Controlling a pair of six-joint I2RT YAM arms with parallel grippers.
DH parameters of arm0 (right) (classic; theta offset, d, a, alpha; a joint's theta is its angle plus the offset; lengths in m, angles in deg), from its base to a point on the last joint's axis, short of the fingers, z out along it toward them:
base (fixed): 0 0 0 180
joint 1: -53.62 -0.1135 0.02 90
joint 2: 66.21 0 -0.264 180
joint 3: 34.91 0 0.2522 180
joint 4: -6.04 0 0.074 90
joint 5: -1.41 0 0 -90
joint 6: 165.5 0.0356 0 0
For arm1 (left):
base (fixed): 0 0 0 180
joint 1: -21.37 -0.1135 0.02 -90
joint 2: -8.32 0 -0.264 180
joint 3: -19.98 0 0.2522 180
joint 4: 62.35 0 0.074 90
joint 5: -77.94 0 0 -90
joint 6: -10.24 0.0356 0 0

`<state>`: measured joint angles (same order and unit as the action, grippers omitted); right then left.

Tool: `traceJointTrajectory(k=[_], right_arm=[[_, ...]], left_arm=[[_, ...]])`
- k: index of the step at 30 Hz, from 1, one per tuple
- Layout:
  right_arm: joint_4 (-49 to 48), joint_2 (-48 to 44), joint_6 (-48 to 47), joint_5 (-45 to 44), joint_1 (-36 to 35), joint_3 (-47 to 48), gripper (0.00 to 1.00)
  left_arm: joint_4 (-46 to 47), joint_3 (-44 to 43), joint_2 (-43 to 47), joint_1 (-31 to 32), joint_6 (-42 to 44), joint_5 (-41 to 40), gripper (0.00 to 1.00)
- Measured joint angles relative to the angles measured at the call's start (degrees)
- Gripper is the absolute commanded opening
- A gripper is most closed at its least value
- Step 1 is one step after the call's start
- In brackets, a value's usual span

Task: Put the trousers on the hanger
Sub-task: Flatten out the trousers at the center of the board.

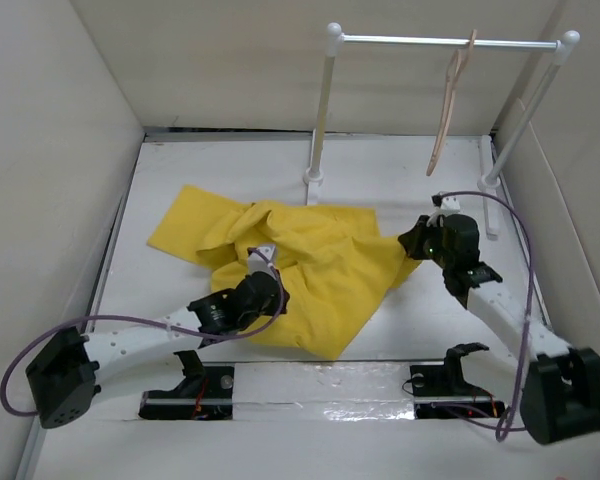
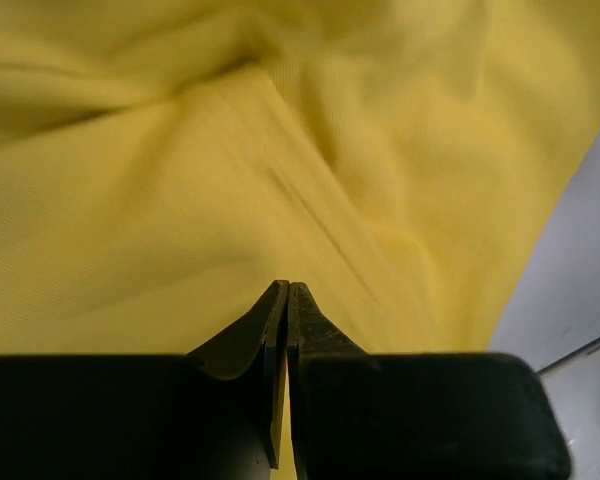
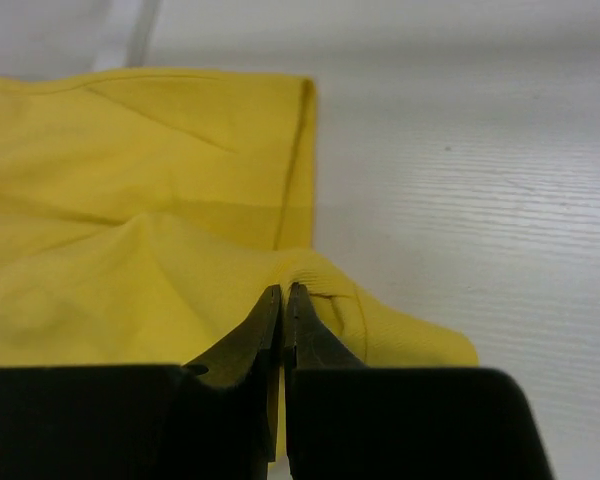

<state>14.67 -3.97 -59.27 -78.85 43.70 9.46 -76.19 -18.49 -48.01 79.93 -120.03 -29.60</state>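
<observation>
Your trousers [image 1: 310, 270] lie crumpled on the surface [image 1: 410, 330], roughly at its centre. They are a bright yellow, soft, matte cloth with a fine woven grain. One broad flap spreads to the far left, and a tapering part reaches right.

The right wrist view shows a straight stitched hem along one flat edge. Just in front of it the cloth humps into a rounded fold.

Your right hand [image 3: 283, 292] has its dark, wedge-shaped fingers pressed together on that fold at the right-hand tip of the cloth. A ridge of yellow is gathered at the tips.

Your left hand [image 2: 286, 290] is moving above the middle of the cloth, near its front edge. Its fingers are closed tip to tip. You cannot tell from the wrist view whether any cloth is caught between them.

The hanger [image 1: 448, 110] is thin, pale and wood-coloured. It hangs by its hook from the white metal rail [image 1: 420, 41] at the far right, edge-on to the top camera and well apart from the trousers. The rail's two posts [image 1: 321, 110] stand on the white, faintly ribbed surface. A purple cable [image 1: 525, 280] loops along each arm.
</observation>
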Motion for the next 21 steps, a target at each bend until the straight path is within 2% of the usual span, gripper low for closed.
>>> traceJointTrajectory(k=[4,7,11,12,14,16,17,18,19,20,21], right_arm=[[7.17,-17.59,1.77,-0.26,-10.03,-2.99,0.0],[10.67,-26.82,5.68,-0.5,-19.63,-6.99,0.0],[14.93,-29.05,12.48,-2.36,-35.74,-11.39,0.01],[16.04,-28.35,13.88,-2.95,-39.56,-11.69,0.05],[18.43,-26.21,15.54,-5.18,-46.14,-10.71,0.25],[22.69,-23.39,16.09,-8.24,-50.01,-7.23,0.49],[25.11,-22.16,15.96,-10.03,-51.04,-4.68,0.68],[27.3,-21.33,15.74,-12.7,-51.39,-1.86,0.74],[28.48,-21.24,15.08,-15.32,-51.3,0.39,0.74],[29.2,-21.86,14.21,-17.77,-50.31,2.49,0.72],[29.22,-22.91,13.27,-19.8,-48.5,4.07,0.65]], left_arm=[[0.59,0.0,7.23,-7.65,0.5,-0.02,0.0],[1.09,0.0,11.37,-12.83,1.01,0.46,0.0],[1.97,-0.09,13.6,-16.7,1.79,2.21,0.0],[2.05,-0.33,13.33,-16.83,2.21,2.86,0.0],[2.1,-1.49,11.58,-16.22,3.13,4.07,0.0],[2.67,-3.21,9.03,-14.01,4.17,4.9,0.0],[2.99,-4.17,7.65,-12.24,4.66,5.31,0.0],[3.3,-5.35,6.25,-10.23,5.22,5.42,0.01],[3.54,-6.73,4.76,-8.0,5.95,5.55,0.05],[3.72,-8.13,3.28,-5.7,6.71,5.42,0.18],[4.09,-9.49,1.84,-3.02,7.45,4.83,0.25]])
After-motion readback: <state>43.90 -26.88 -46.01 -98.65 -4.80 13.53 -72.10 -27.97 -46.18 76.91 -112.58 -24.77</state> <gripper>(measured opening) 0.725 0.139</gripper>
